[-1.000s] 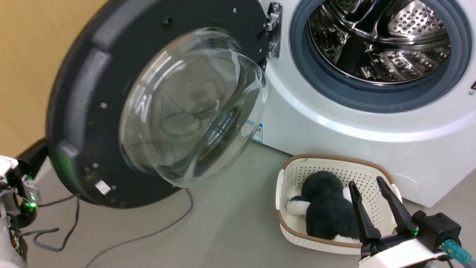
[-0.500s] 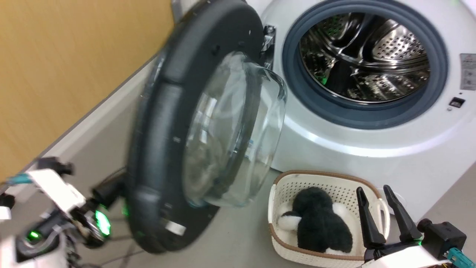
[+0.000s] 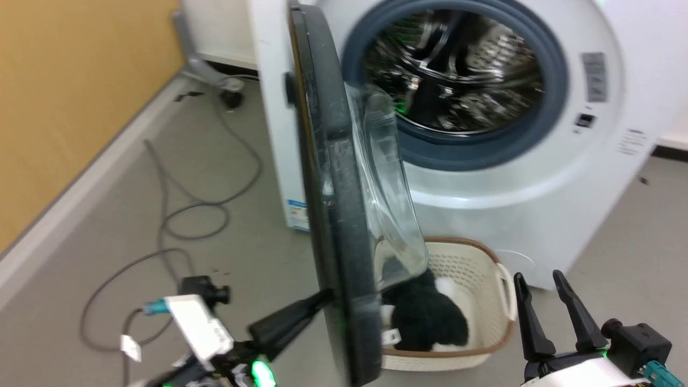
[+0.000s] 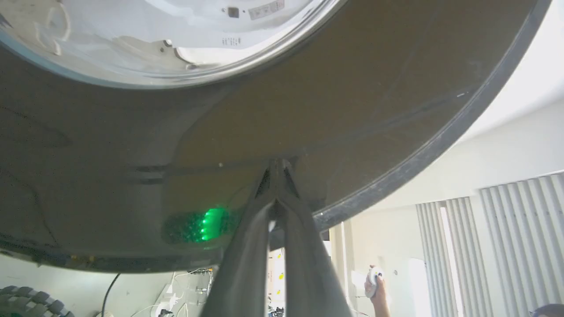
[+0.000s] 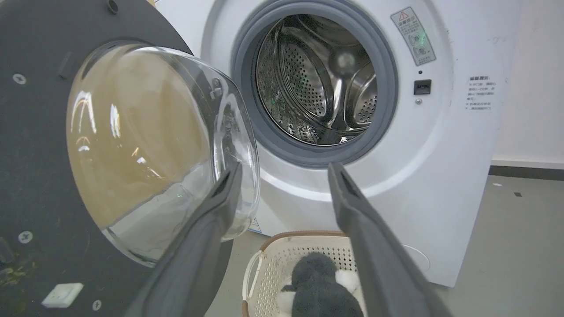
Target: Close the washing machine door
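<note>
The washing machine door (image 3: 336, 177) stands half open, edge-on in the head view, its clear glass bowl (image 3: 389, 188) bulging toward the washing machine (image 3: 510, 204). The steel drum (image 3: 451, 70) shows inside the blue-grey gasket (image 3: 548, 107). My left gripper (image 3: 321, 297) is shut with nothing in it, tips against the door's dark outer face (image 4: 352, 110) near its lower rim; in the left wrist view the left gripper (image 4: 276, 165) touches that face. My right gripper (image 3: 537, 277) hangs open at the lower right, apart from the door. The right wrist view shows the door (image 5: 35, 132), bowl (image 5: 154, 145), drum (image 5: 321, 83) and right gripper (image 5: 285, 167).
A cream perforated basket (image 3: 484, 258) with a black-and-white plush toy (image 3: 424, 317) sits on the floor before the machine, partly under the door's bowl. Grey cables (image 3: 183, 215) loop on the floor left of the machine. A yellow wall (image 3: 64, 107) runs along the left. A person's hand (image 4: 374, 281) shows far off.
The door has swung from wide open to roughly half shut. My left gripper has come in against its outer face. The head camera has turned; the right gripper has shifted a little.
</note>
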{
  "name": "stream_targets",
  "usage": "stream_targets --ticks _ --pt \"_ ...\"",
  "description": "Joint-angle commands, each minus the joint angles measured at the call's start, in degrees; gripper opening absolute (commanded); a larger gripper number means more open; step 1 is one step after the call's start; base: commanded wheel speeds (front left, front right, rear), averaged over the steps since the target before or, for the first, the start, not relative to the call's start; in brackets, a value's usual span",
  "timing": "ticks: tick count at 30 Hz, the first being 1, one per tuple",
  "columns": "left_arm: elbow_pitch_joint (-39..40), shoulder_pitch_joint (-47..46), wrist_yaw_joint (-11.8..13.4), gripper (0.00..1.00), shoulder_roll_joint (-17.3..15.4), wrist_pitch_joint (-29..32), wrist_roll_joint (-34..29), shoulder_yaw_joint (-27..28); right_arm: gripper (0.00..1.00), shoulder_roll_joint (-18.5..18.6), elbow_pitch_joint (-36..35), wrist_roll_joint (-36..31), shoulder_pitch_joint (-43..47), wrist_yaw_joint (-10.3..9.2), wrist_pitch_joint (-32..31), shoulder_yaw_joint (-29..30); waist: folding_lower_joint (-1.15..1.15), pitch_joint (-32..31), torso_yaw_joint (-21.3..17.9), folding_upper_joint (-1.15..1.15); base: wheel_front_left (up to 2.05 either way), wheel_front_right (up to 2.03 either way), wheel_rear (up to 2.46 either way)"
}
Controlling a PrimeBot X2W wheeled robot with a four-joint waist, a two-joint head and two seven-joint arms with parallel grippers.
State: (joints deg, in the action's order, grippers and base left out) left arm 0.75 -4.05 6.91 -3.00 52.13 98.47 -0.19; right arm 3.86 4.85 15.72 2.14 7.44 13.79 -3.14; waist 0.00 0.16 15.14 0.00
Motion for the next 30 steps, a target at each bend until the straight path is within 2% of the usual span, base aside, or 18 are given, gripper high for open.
stream_targets --ticks 1,5,12,23,25,30 --pt "-0.4 0.2 -0.3 0.00 0.1 -3.0 1.2 -2.9 1.00 0.1 -0.2 -0.2 0.3 0.05 -0.1 -0.3 0.00 1.0 -3.7 0.00 0.00 0.00 0.00" --pt "-3.2 -1.5 -2.4 0.00 0.1 -9.2 2.1 -8.7 1.00 0.4 -0.7 -0.2 -0.5 0.05 -0.3 -0.6 0.00 2.1 -8.6 0.00 0.00 0.00 0.00" --pt "-9.4 -7.2 -7.5 0.00 0.1 -20.3 2.3 -14.4 1.00 0.7 -1.3 -0.2 -1.4 0.05 -0.4 -0.4 0.00 5.0 -17.3 0.00 0.00 0.00 0.00" --pt "-18.3 -17.9 -11.6 0.00 0.1 -38.4 1.7 -16.3 1.00 0.3 -1.2 0.3 -2.3 0.05 0.3 -0.7 0.00 9.2 -27.9 0.00 0.00 0.00 0.00" --pt "-21.2 -22.1 -12.3 0.00 0.1 -43.7 1.6 -16.3 1.00 0.1 -0.9 0.4 -2.8 0.05 0.6 -1.4 0.00 10.4 -30.7 0.00 0.00 0.00 0.00" --pt "-26.9 -29.0 -13.2 0.00 0.1 -50.6 1.4 -15.4 1.00 -0.2 -0.4 0.7 -3.6 0.05 0.9 -2.4 0.00 11.7 -34.6 0.00 0.00 0.00 0.00"
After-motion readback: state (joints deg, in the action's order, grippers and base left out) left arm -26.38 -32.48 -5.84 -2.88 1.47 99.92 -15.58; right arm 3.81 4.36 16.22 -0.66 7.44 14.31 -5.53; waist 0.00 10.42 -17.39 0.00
